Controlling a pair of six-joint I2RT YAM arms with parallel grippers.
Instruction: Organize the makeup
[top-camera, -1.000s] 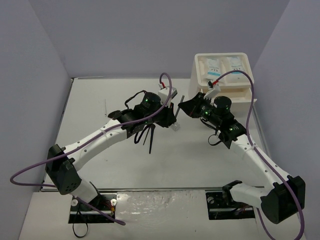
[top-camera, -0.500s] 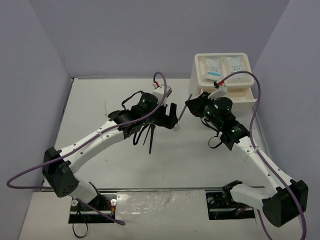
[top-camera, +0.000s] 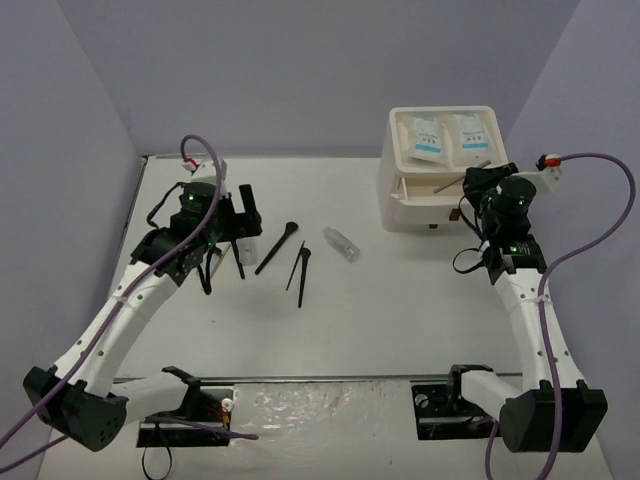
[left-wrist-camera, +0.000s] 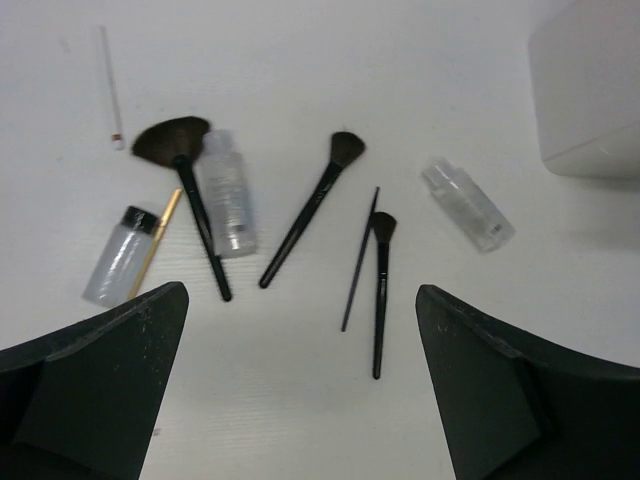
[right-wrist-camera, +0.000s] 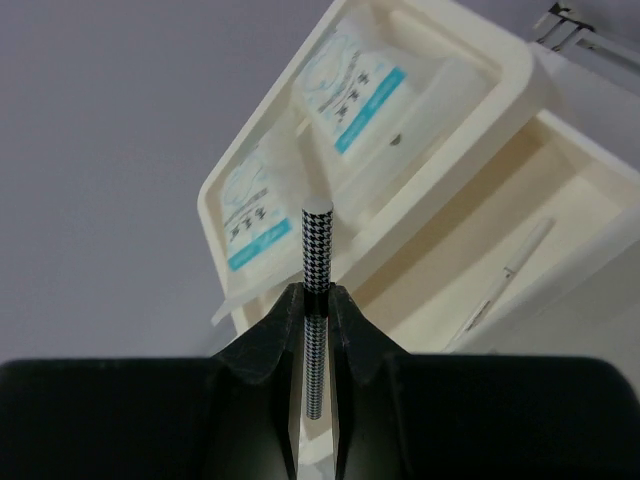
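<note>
Now, my left gripper (left-wrist-camera: 302, 300): the jaws stand wide open with nothing between them, above the table (left-wrist-camera: 300, 40).
My right gripper (right-wrist-camera: 316, 305): closed on a thin checked stick (right-wrist-camera: 316, 250), black and white with a white tip; it points up past my fingers toward the box.
Box (right-wrist-camera: 480, 110): white, at upper right of the top view; the drawer (right-wrist-camera: 560, 230) under its top tray is pulled open.
Sachets: two, white with blue print, one sachet (right-wrist-camera: 358, 85) and the second sachet (right-wrist-camera: 252, 230), side by side in the top tray.
Inside the drawer: one thin white stick (right-wrist-camera: 505, 275).
Brushes: a fan brush (left-wrist-camera: 183, 190) at left of the left wrist view, a longer brush (left-wrist-camera: 310, 210) in the middle, and a small brush (left-wrist-camera: 381, 290) with a thin black stick (left-wrist-camera: 360, 255) just beside it at lower centre.
Vials: a clear bottle (left-wrist-camera: 228, 195) touching the fan brush handle, a black-capped vial (left-wrist-camera: 120, 255) at lower left, and a lone vial (left-wrist-camera: 467, 203) at right.
Wooden stick (left-wrist-camera: 158, 240): lies against the black-capped vial.
White rod (left-wrist-camera: 108, 85): upper left, apart from the rest.
</note>
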